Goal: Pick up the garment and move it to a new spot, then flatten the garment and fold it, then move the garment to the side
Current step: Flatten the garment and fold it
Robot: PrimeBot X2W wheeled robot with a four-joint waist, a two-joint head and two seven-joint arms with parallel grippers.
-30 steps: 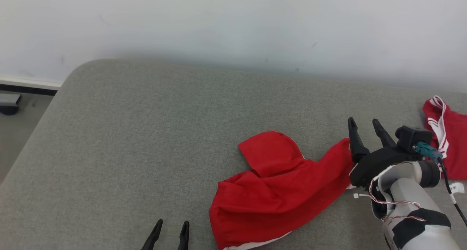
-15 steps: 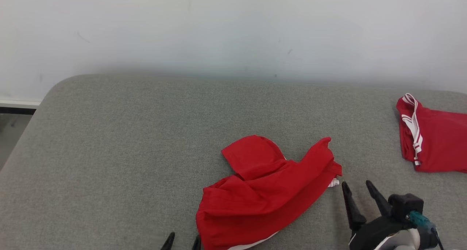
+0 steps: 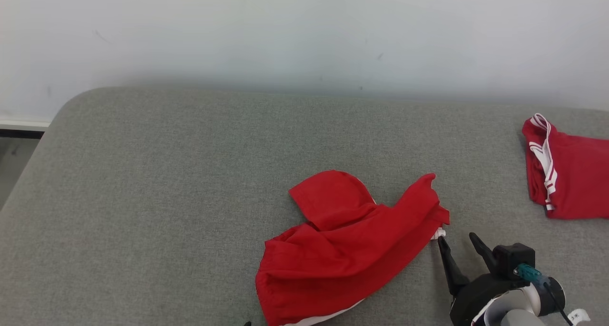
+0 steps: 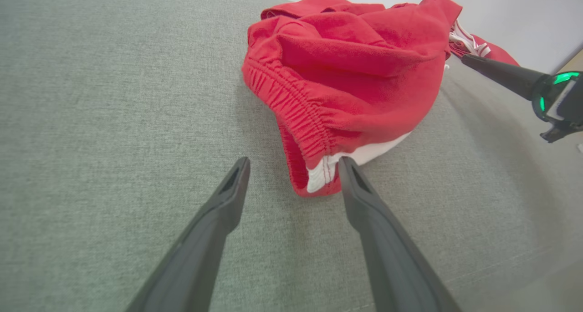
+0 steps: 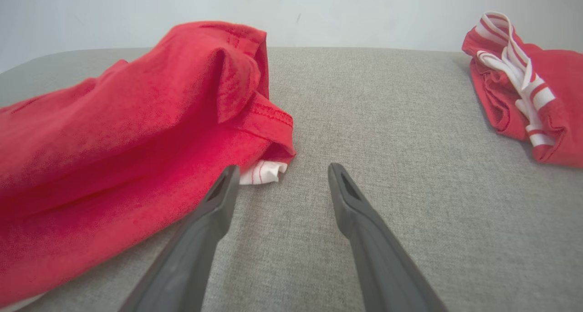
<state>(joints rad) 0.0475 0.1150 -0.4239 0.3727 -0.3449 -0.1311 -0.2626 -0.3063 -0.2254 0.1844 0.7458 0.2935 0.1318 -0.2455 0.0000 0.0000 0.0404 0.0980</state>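
A crumpled red garment (image 3: 349,247) with white trim lies on the grey cushion, right of centre. My right gripper (image 3: 457,242) stands open just off its right corner, nothing between its fingers; the right wrist view has the garment (image 5: 127,134) to the left of that gripper (image 5: 280,171). In the left wrist view my left gripper (image 4: 291,164) is open, its tips just short of the elastic waistband (image 4: 296,107) of the garment (image 4: 360,61), and my right gripper's fingers (image 4: 501,75) reach in from the right.
A second red garment (image 3: 568,173) with white stripes lies at the cushion's far right edge, also seen as a second garment (image 5: 524,84) in the right wrist view. The grey cushion (image 3: 166,183) is bare to the left and ends at a pale wall (image 3: 304,31) behind.
My right gripper has moved away from the garment's right corner and drawn back towards me, now open beside it. The camera has shifted, and the left fingertips have dropped out of the head view.
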